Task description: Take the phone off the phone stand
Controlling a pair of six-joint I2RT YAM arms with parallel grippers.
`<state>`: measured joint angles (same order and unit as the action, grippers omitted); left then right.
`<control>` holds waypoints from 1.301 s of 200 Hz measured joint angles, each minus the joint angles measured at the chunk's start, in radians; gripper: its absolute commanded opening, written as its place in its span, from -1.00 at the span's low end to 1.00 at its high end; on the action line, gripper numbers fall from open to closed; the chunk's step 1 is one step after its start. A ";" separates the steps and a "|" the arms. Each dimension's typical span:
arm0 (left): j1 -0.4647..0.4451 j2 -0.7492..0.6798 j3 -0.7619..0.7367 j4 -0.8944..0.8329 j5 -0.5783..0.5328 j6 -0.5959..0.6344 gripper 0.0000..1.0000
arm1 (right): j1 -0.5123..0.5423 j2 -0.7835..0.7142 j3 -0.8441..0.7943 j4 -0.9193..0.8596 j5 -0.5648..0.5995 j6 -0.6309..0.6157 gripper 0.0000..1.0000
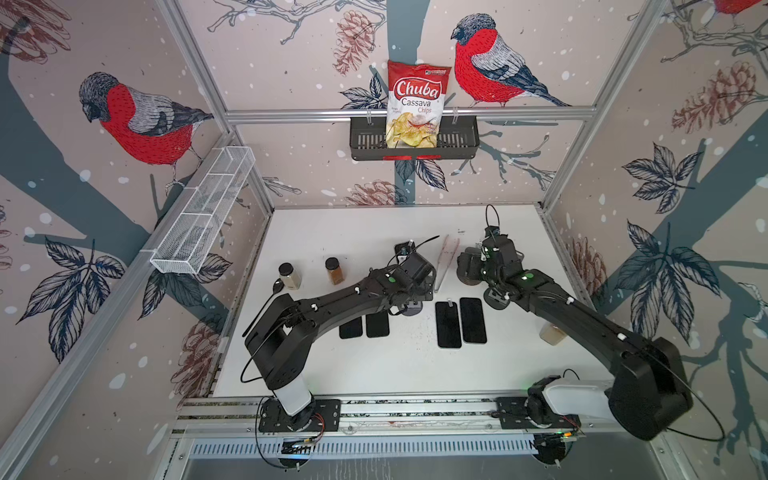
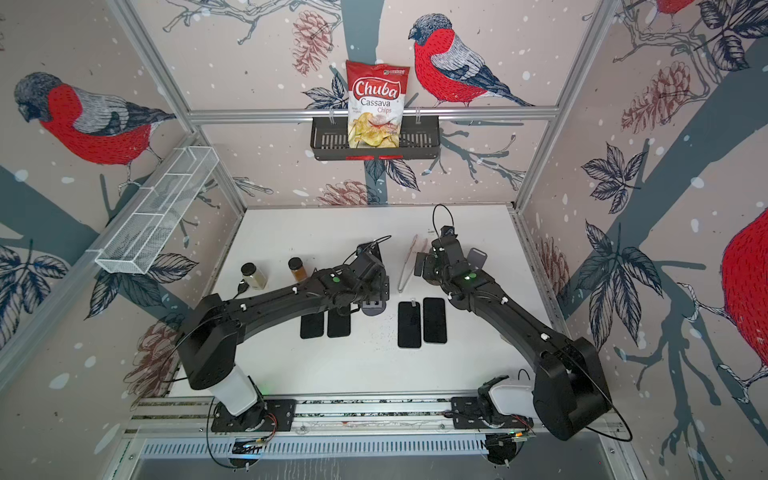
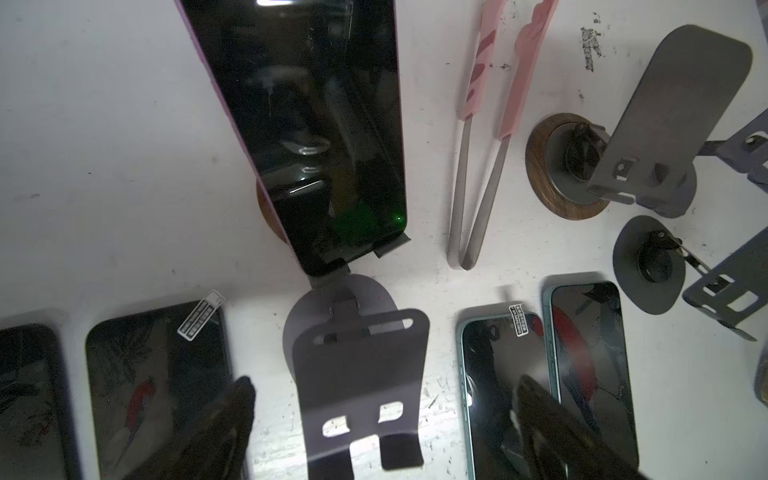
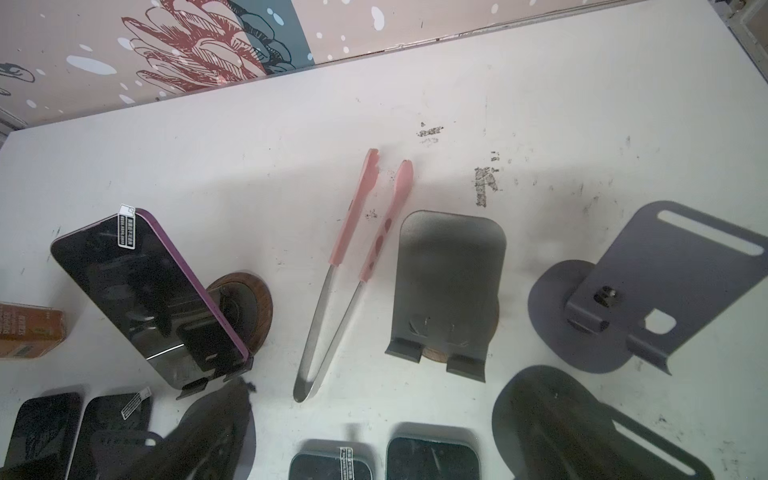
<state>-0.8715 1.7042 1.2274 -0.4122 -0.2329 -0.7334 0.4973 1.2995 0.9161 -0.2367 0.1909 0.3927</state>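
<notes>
1. phone (image 3: 316, 137), purple-edged with a dark screen, leans tilted on its phone stand (image 4: 257, 299), which has a wooden base. it sits near the worktop's (image 4: 415, 104) middle, beside pink tongs (image 4: 357, 232).
2. left gripper (image 3: 385, 381): claw spread wide, empty, with a bare grey stand (image 3: 357, 361) between its fingers.
3. right gripper (image 4: 386, 382): claw spread wide, holding nothing.

Wallpaper (image 1: 137, 124) of red-breasted birds and pinecones covers the walls inside aluminium rails (image 1: 311, 114). A black basket (image 1: 457, 141) holding a chip bag (image 1: 415, 104) hangs on the back wall; left of it hangs a white wire basket (image 1: 203, 216), below it a white tabletop (image 1: 353, 232).
</notes>
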 measured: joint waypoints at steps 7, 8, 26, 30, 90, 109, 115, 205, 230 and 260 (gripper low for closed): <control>0.000 0.013 0.007 -0.003 0.000 0.000 0.92 | 0.000 -0.002 0.000 0.000 0.000 0.000 0.98; 0.000 0.014 0.008 -0.004 0.000 0.000 0.92 | 0.000 -0.002 0.000 0.000 0.000 0.000 0.98; 0.000 0.043 0.023 -0.009 0.000 -0.001 0.86 | -0.001 -0.006 0.000 0.000 0.000 0.000 0.99; 0.000 0.050 0.028 -0.014 0.000 -0.001 0.85 | -0.001 -0.006 0.000 0.000 0.000 0.000 0.98; -0.001 0.130 0.077 -0.072 -0.008 -0.019 0.67 | -0.006 -0.008 -0.003 0.001 -0.008 0.000 0.98; -0.001 0.142 0.078 -0.072 -0.008 -0.024 0.49 | -0.007 -0.008 -0.004 0.002 -0.008 0.000 0.99; -0.001 0.143 0.078 -0.072 -0.007 -0.028 0.39 | -0.007 -0.008 -0.004 0.002 -0.008 0.000 0.98; -0.005 0.129 0.056 -0.068 -0.003 -0.048 0.15 | -0.008 -0.007 -0.005 0.003 -0.011 0.000 0.98; -0.006 0.095 0.048 -0.071 -0.004 -0.049 0.15 | -0.008 -0.007 -0.006 0.003 -0.011 0.000 0.98; -0.006 0.042 0.040 -0.077 -0.011 -0.052 0.14 | -0.008 -0.003 -0.006 0.004 -0.013 0.001 0.99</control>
<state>-0.8780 1.7462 1.2671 -0.4896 -0.2443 -0.7853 0.4889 1.2961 0.9096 -0.2329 0.1780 0.3935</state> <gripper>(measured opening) 0.597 0.992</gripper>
